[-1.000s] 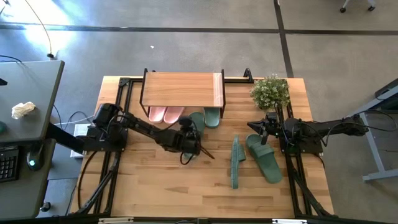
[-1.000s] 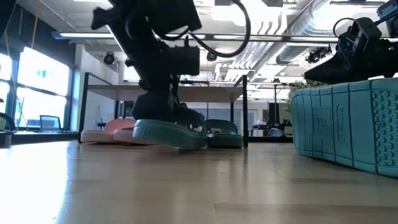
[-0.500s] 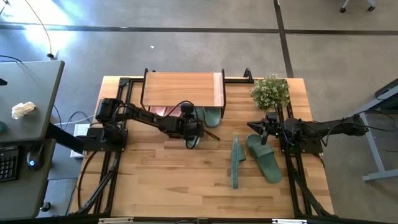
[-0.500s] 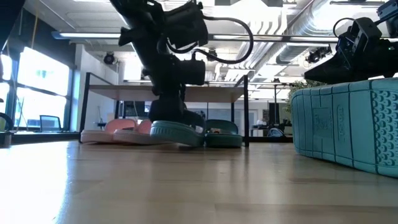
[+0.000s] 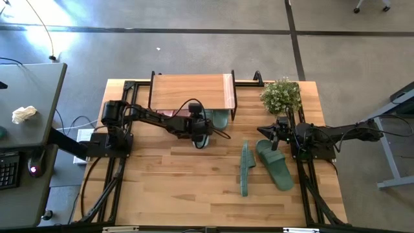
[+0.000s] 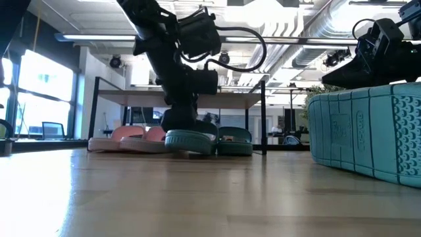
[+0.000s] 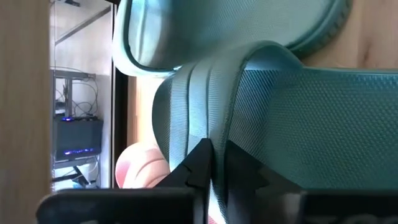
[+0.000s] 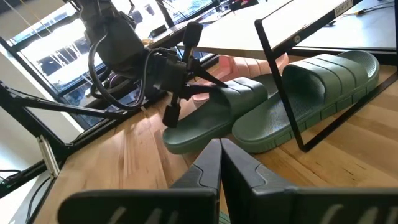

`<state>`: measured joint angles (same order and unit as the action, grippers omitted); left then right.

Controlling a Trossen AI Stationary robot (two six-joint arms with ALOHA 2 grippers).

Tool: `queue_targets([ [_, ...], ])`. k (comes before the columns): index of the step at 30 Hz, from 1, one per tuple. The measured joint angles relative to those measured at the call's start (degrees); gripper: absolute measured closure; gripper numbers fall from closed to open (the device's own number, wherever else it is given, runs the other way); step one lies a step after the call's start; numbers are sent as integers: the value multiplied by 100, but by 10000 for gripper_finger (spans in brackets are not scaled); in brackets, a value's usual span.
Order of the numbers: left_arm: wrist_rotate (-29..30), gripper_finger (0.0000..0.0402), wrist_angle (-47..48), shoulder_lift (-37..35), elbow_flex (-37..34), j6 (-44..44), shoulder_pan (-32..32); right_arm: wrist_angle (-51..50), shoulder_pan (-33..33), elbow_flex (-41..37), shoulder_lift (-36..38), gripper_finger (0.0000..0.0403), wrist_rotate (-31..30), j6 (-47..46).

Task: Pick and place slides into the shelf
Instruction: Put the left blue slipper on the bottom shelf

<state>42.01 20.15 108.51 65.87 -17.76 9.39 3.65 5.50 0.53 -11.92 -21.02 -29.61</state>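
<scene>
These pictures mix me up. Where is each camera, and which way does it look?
High: above, looking straight down; left arm, right arm, shelf.
Low: at table height, looking level; left arm over a green slide.
Left wrist: on left arm; its fingers pinch that slide's strap.
Right wrist: on right arm; own fingers, same slide.

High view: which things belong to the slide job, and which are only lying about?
Job:
shelf
pink slides and shelved green slide under it
held green slide, in the left pincer
flat green slide and tipped green slide, near the waiting right pincer

Lying about:
plant
desk
cloth
</scene>
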Motion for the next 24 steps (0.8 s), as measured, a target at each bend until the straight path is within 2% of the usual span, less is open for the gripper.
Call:
queue_targets([
  [6, -33, 341, 3, 0, 0, 1, 0, 2, 1, -2, -1, 403, 0, 0],
  [17, 92, 245, 119, 0, 5, 12, -304, 2, -1, 1, -2, 403, 0, 0],
  [24, 170, 210, 742, 0, 323, 147, -642, 0, 0, 0, -1, 403, 0, 0],
])
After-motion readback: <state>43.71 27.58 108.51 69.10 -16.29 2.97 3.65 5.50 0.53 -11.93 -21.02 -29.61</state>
